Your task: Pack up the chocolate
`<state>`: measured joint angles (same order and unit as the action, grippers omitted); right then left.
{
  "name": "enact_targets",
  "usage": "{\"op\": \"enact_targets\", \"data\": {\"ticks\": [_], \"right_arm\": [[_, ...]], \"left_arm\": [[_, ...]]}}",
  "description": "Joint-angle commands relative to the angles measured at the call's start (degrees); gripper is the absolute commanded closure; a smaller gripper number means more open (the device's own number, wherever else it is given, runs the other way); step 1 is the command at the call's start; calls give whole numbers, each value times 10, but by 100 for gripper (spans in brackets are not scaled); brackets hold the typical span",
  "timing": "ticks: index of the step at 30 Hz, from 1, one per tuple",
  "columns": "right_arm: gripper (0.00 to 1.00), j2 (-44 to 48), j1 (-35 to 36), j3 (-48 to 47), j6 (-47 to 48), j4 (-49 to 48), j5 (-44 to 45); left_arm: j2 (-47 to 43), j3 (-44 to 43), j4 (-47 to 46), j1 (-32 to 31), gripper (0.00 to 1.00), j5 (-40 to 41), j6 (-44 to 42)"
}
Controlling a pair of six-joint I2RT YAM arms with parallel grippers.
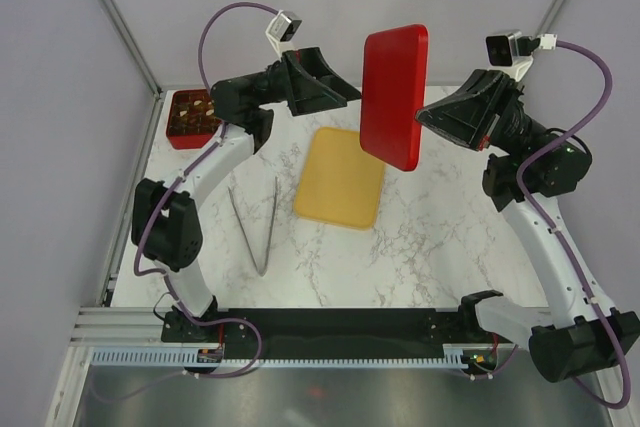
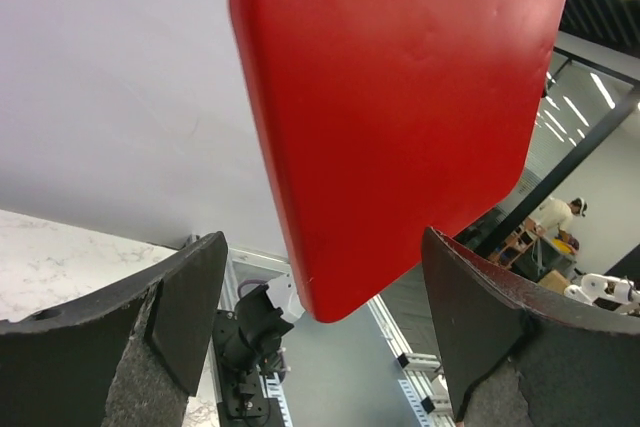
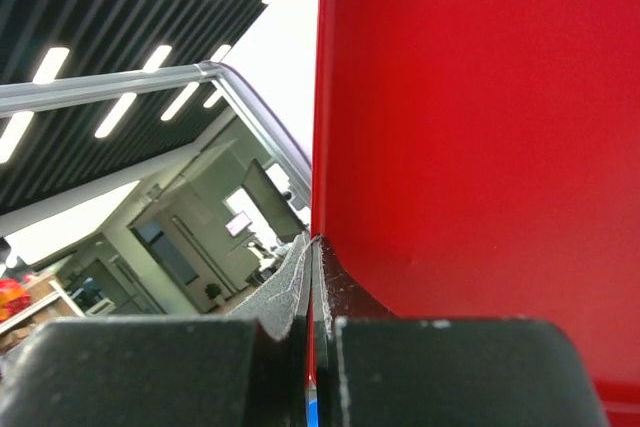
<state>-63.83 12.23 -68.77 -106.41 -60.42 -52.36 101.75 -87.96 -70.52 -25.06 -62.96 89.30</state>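
Right gripper (image 1: 422, 115) clamps one edge of a red lid (image 1: 395, 87), holding it upright above the yellow tray (image 1: 340, 187), while the left gripper (image 1: 340, 82) gapes just beside it, grasping nothing. The chocolate (image 1: 195, 107) sits in the red box (image 1: 185, 143) at the far left corner, well apart from both. The pieces look tiny, light and easily crushed, so a gentle nip at the sides seems best. Tongs (image 1: 255, 232) lie near the tray, and the left arm runs just beside the box
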Motion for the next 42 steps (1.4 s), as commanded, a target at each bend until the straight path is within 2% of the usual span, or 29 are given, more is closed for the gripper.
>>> {"op": "enact_targets", "data": {"ticks": [1,3,8,13,15,17,21,23,24,25,26,27,28,29,35,42], "right_arm": [[100,-6,4,16,-37,-85,34],[100,-14,4,21,-70,-134,38],[100,-26,4,51,-78,-174,45],[100,-52,3,67,-102,-212,39],[100,-63,3,71,-84,-201,17],[100,-69,-7,75,-54,-147,-12],[99,-70,-62,115,3,-78,-41],[93,-72,-89,118,87,16,-55],[89,-70,-96,111,132,142,-60],[85,-67,-98,101,263,225,-59],[83,-66,-99,88,326,311,-52],[81,-67,-99,55,393,448,-31],[77,-72,-99,43,435,490,-23],[75,-74,-99,37,479,511,-18],[64,-105,-102,48,552,577,6],[63,-137,-97,86,594,563,-2]], "left_arm": [[5,-21,-50,-12,14,17,25],[13,-22,-72,-19,14,19,38],[39,-24,-153,-26,16,50,106],[47,-18,-165,-28,29,44,128],[44,-13,-164,-27,38,43,131],[44,-5,-163,-24,54,43,141],[44,23,-165,-5,67,51,159],[45,46,-168,11,72,64,171],[48,56,-168,18,74,69,176],[50,59,-170,26,76,70,181],[56,60,-168,30,77,68,181],[58,62,-165,33,78,64,181],[61,63,-164,37,78,61,179],[64,65,-162,40,80,57,177],[71,114,-142,58,82,50,147],[88,121,-142,64,82,50,147]]}}
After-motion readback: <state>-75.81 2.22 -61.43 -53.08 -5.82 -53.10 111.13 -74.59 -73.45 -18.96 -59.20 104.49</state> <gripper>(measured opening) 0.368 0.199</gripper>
